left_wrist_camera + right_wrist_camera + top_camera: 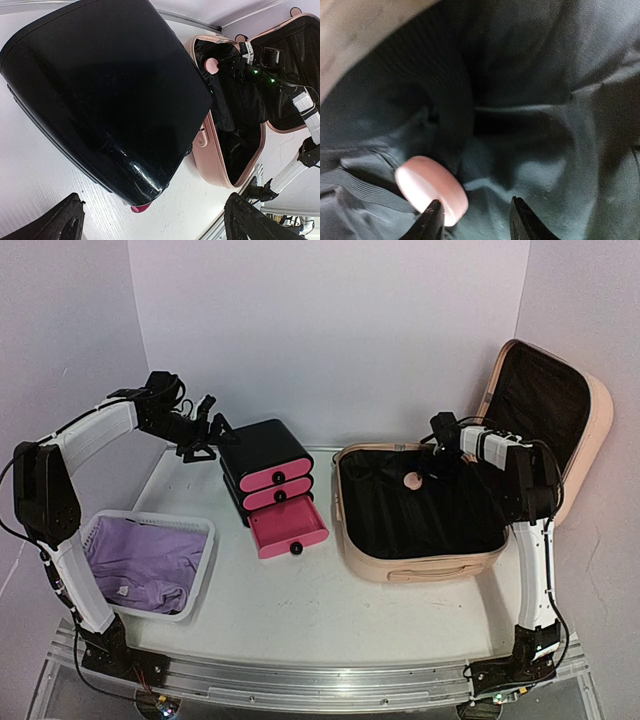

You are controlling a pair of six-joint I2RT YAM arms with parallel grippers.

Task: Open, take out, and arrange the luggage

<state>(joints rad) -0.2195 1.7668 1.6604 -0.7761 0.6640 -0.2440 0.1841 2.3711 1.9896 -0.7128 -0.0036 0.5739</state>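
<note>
Presently, luggage point(420, 565): rounded peach-pink hard shell lying open on the right half of the table point(330, 610), lid raised at its right side, slack black fabric lining holding a small pink disc point(432, 189). Right gripper point(477, 220): inside the shell, jaws apart and empty, one fingertip just beside the disc. Left gripper point(205, 435): spread wide, empty, beside a glossy black drawer box point(265, 452) with pink drawers, the lowest pulled out; white mesh basket point(205, 540) of lilac cloth point(145, 560) nearer.

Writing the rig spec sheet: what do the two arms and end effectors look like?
White boxy links, black joint housings, loose black cables on left arm and right arm. Two black tapered fingers on left end effector and right end effector. Right wrist shows green lights.
</note>
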